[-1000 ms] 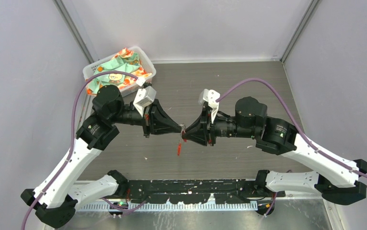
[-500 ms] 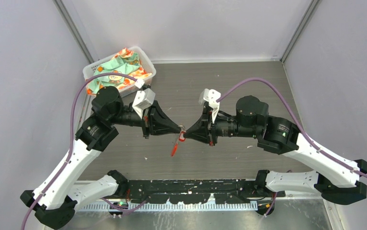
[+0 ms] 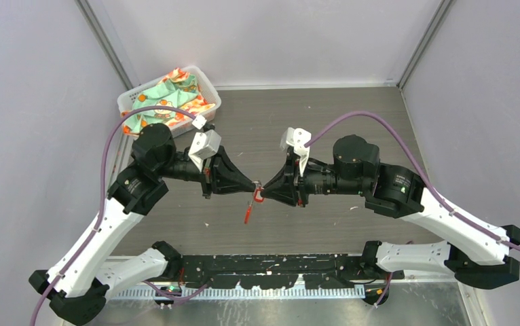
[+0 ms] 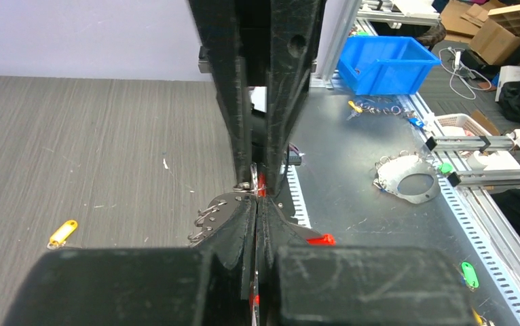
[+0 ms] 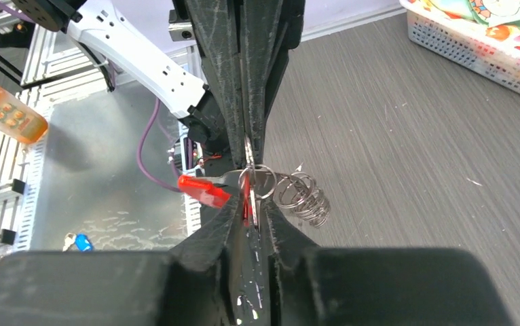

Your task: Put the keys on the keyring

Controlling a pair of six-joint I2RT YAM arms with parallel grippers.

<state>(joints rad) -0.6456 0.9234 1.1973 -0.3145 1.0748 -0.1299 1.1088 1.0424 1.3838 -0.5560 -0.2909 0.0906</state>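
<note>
My two grippers meet tip to tip above the middle of the table. The left gripper (image 3: pixel 252 188) (image 4: pixel 257 201) is shut on the keyring (image 5: pixel 302 197), whose thin silver edge runs between its fingers. The keyring's silver coiled part (image 4: pixel 209 216) bulges out beside the tips. My right gripper (image 3: pixel 263 195) (image 5: pixel 250 205) is shut on a red key tag. The red-tagged key (image 3: pixel 247 214) (image 5: pixel 203 191) (image 4: pixel 322 239) dangles below the tips. The yellow-tagged key (image 4: pixel 62 233) lies apart on the table.
A white basket (image 3: pixel 130 102) (image 5: pixel 478 61) of patterned cloth stands at the back left. Off the table lie a blue bin (image 4: pixel 386 64), a metal plate with rings (image 4: pixel 406 182), a green tag (image 4: pixel 469 274) and a blue tag (image 5: pixel 81 241).
My right gripper has closed on a red key tag. The red-tagged key has swung from hanging straight down to slanting leftward. Both grippers stay at the same meeting point.
</note>
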